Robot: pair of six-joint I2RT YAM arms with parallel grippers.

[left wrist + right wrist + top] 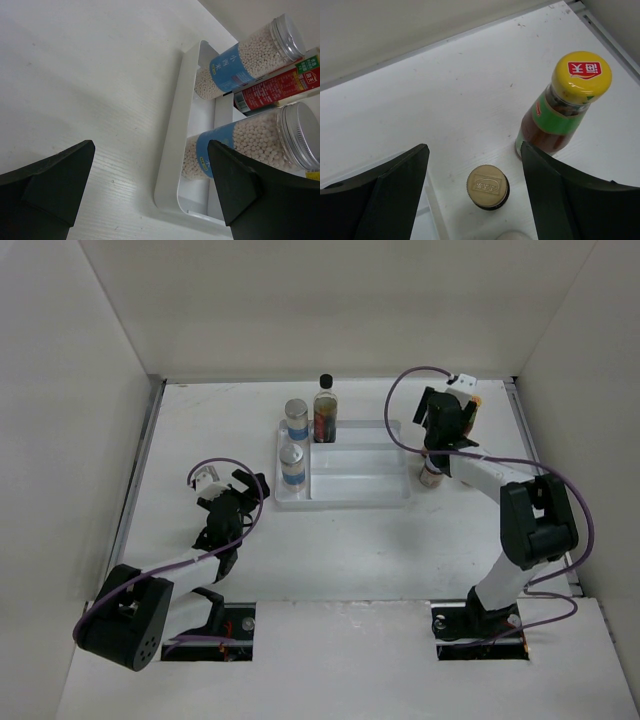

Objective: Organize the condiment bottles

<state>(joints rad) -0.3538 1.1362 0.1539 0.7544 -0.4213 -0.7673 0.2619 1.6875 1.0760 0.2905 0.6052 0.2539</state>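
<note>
The left gripper (151,147) hovers low above the table (200,420), just outside the near left corner of the white divided tray (350,498). Its jaws are spread fully wide and hold nothing. It appears parked there to leave the work to the other arm.

3 bottles already stand upright in the tray. The far grey-lidded jar (296,420) and the near grey-lidded jar (291,465) line up in the left compartment. The black-capped dark bottle (325,410) stands just beside the far one, at the back. Both jars are clear, filled with small white beads, wrapped in a blue label and closed by a ribbed metal lid.

The right gripper (474,147) hangs over the bare table beyond the tray's right edge. Its jaws are wide and empty and straddle the tan-capped small bottle (487,186) from above. That looks like a line-up for a top-down grasp.

The yellow-capped bottle (560,107) stands near it on the table, outside the jaws. It is glass, with reddish-brown sauce, a green and red label and a red mark on the cap. These 2 are not yet in the tray.
</note>
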